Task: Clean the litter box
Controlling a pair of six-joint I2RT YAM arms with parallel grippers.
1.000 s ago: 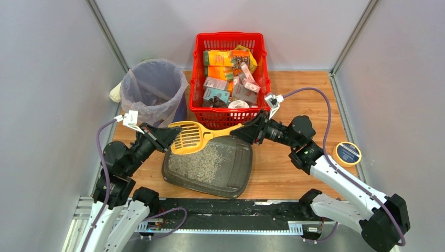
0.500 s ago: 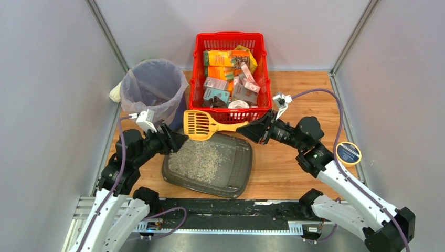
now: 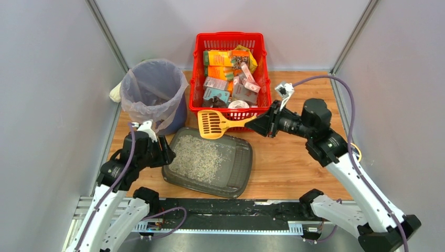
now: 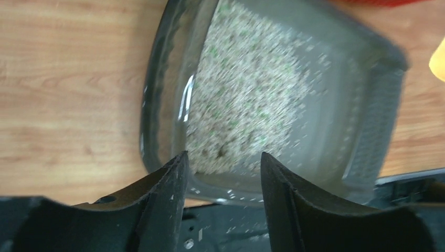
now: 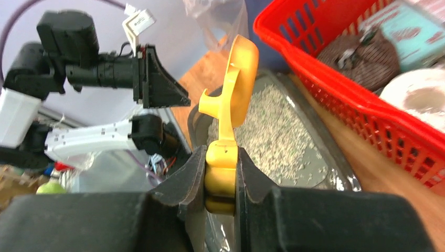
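The litter box is a dark grey tray with pale gravelly litter spread in its middle, lying on the wooden table in front of the arms. A yellow slotted scoop hangs over the tray's far edge. My right gripper is shut on its handle, with the scoop head pointing up and standing on edge in the right wrist view. My left gripper is open with nothing between its fingers, at the tray's left near corner. Its wrist view shows the litter box just ahead of the fingertips.
A red mesh basket full of packets stands behind the tray. A round bin lined with a clear bag stands at the back left. A roll of tape shows behind my right arm. Grey walls close both sides.
My left gripper opened, let go of the scoop head and drew back to the tray's left near corner. My right gripper closed on the handle and carried the scoop to the right.
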